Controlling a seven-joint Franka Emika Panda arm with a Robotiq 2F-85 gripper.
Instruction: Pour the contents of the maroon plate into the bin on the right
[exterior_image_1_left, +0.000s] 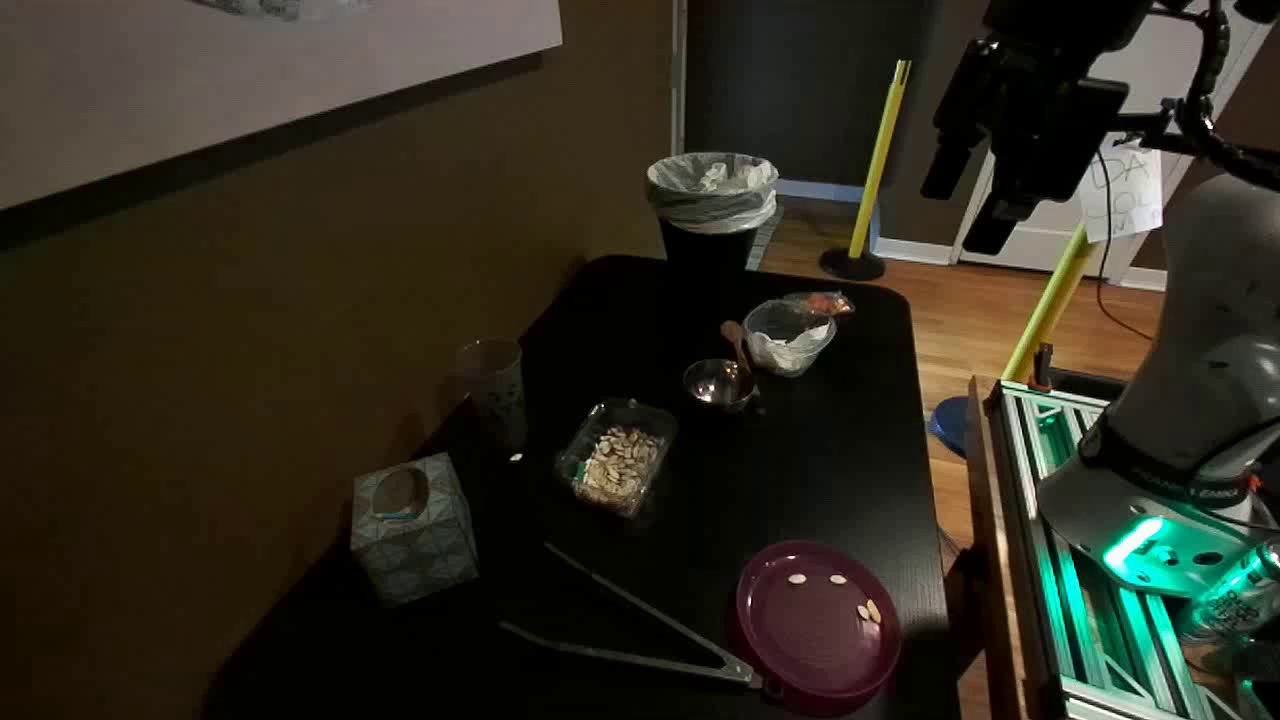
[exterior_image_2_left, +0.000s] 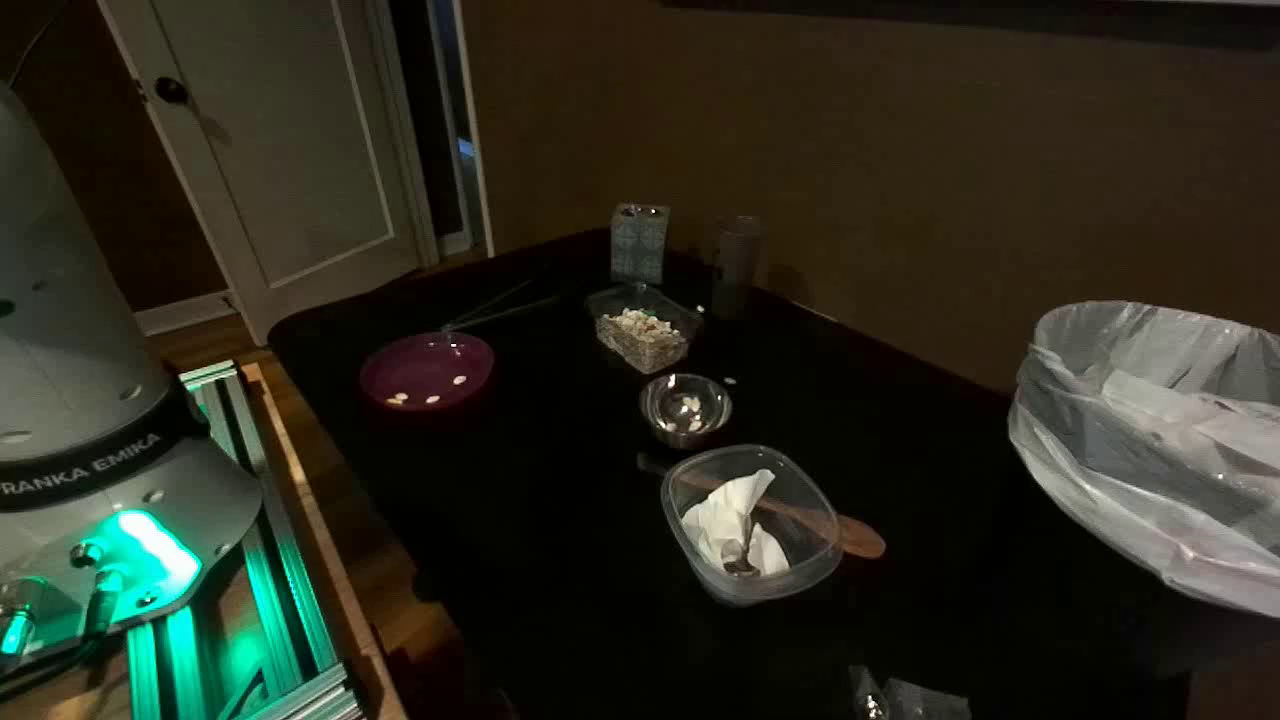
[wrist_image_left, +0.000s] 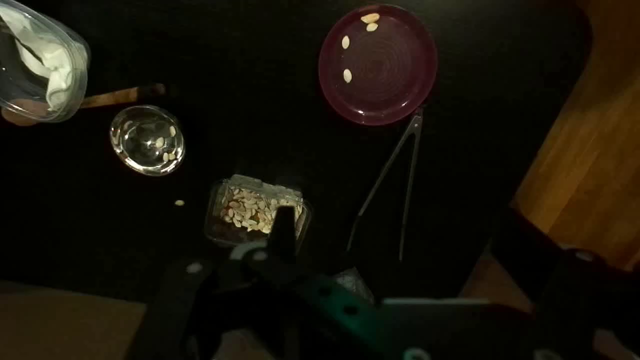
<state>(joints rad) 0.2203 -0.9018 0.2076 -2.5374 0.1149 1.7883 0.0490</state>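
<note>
Black table (exterior_image_1_left: 790, 480) (brown wall (exterior_image_1_left: 260, 340) alongside)

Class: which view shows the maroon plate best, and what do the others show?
The wrist view: it looks down on the maroon plate, showing its whole rim and four pale seed-like pieces. In both exterior views it appears smaller, seen at an angle, with pieces on it.

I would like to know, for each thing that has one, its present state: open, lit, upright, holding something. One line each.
hand: open, holding nothing
plate: upright, four seeds on it
bin: upright, liner folded over rim
seed box: holding many seeds, lid unclear
bowl: a few seeds inside
tongs: spread open
tub: open, white paper inside
cup: upright, contents unclear
patterned box: opening facing up
base light: lit green
</note>
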